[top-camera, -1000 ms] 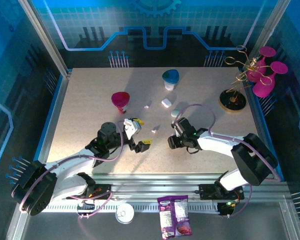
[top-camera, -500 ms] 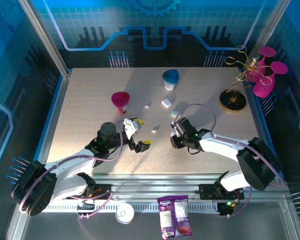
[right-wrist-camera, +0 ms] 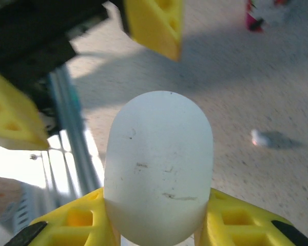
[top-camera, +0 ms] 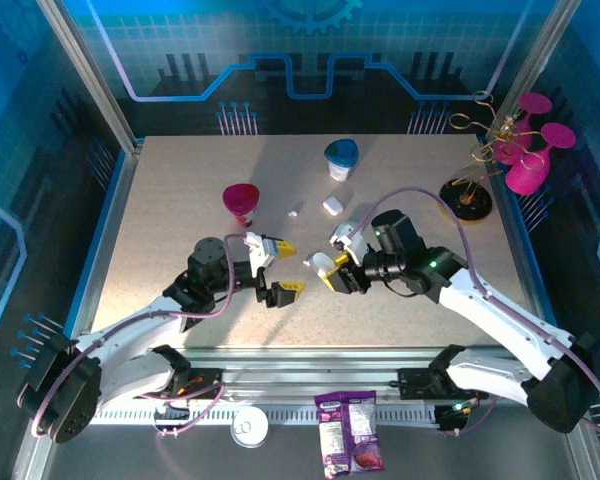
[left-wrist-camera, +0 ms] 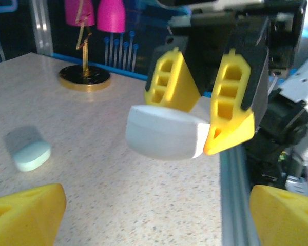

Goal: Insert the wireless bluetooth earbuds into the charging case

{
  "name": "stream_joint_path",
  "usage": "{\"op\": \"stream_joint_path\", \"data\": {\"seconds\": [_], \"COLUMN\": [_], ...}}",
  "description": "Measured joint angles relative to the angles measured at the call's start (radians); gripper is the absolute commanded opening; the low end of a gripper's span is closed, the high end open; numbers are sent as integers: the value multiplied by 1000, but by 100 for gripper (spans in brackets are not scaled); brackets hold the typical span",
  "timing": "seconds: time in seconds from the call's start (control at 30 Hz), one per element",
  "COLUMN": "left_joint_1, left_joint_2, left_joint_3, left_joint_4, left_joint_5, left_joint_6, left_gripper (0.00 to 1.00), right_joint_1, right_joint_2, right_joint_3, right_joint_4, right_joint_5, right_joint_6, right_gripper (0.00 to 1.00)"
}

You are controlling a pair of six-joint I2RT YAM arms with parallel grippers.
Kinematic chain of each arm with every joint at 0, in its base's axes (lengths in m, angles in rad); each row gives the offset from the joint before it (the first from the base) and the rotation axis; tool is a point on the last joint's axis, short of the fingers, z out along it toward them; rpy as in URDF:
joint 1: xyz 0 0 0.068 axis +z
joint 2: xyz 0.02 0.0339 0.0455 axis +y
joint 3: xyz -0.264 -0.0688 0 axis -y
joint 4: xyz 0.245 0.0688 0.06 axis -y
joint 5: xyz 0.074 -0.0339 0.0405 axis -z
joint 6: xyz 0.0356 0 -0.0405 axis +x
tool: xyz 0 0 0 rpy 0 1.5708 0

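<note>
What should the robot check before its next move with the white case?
1. Right gripper shut on the white case: ok.
2. White case lifted off the table: ok.
3. Left gripper open and facing the case: ok.
4. Case lid open for buds: not ok, it looks closed.
5. Earbud inside the case: not ok, one lies loose on the table.
</note>
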Motion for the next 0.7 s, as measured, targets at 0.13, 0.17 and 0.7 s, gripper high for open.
{"op": "stream_joint_path", "data": {"seconds": [0.13,0.17,0.7], "left_joint_1": [-2,-4,-42], "left_joint_2": [-16,-18,-2], "left_joint_3": [20,23,82], "left_joint_4": [-7,-8,-27], "left_joint_5": [77,89,232], "left_joint_6": [-11,-14,-71], "left_gripper": [83,82,58], "right_joint_1": [6,11,61], "right_joint_2": [-5,-4,77], "right_joint_3": [71,82,153], "right_joint_4": [-56,-64,-138], "right_joint_5": [-98,-113,-187], "right_joint_6": [-46,-53,-122], "right_gripper": [27,27,25]}}
